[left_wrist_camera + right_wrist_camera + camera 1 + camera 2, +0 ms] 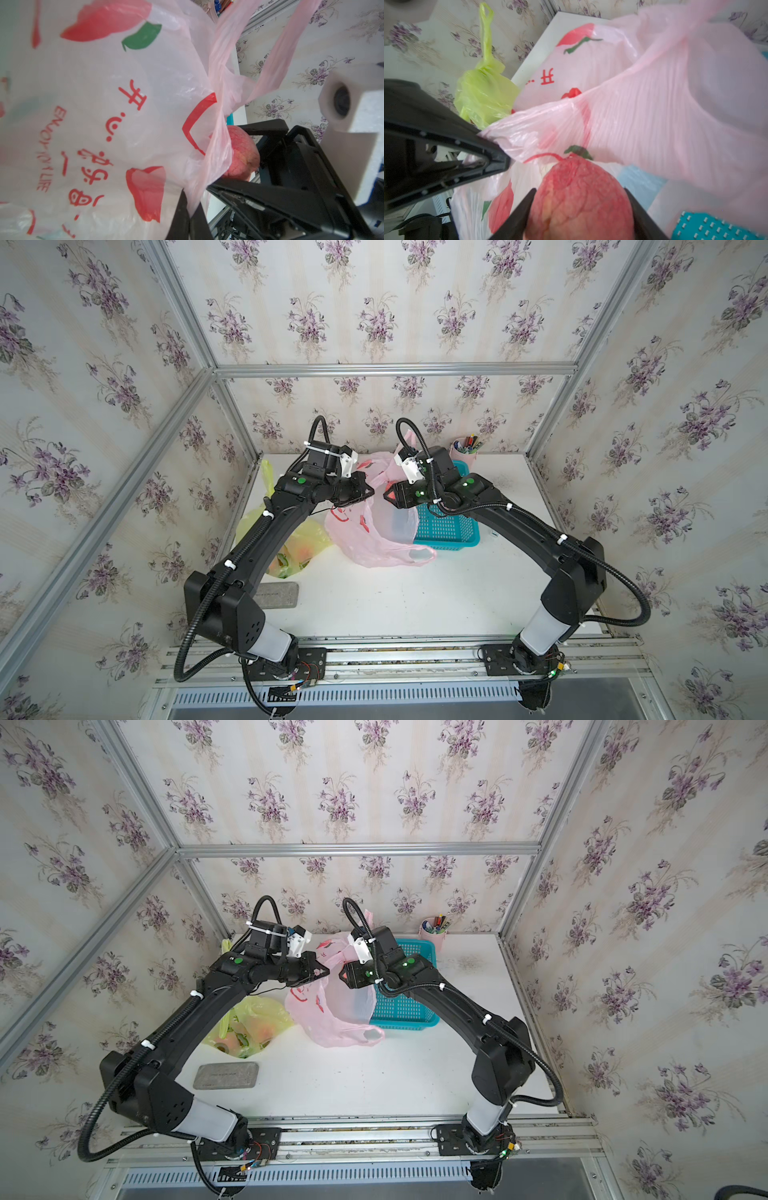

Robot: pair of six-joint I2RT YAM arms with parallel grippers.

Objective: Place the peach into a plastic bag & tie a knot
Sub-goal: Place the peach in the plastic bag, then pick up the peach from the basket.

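**Pink bag** (654, 108): thin translucent plastic film, glossy and finely creased, printed in opaque red and green.
**Peach** (581, 199): dull, mottled red skin with a finely wrinkled surface.
**Yellow-green bag** (483, 93): the same kind of thin, crinkled, shiny film.
**Basket** (449, 526): rigid teal plastic, smooth, moulded as an open grid.
**Table** (395, 605): white top, smooth and matt.
**Frame** (395, 370): bare silver metal bars with a brushed sheen.
**Walls** (374, 302): matt paper with a printed flower pattern.
**Arms** (536, 526): smooth black plastic shells with a faint satin shine.
**Block** (226, 1075): grey, with a rough, stone-like face.
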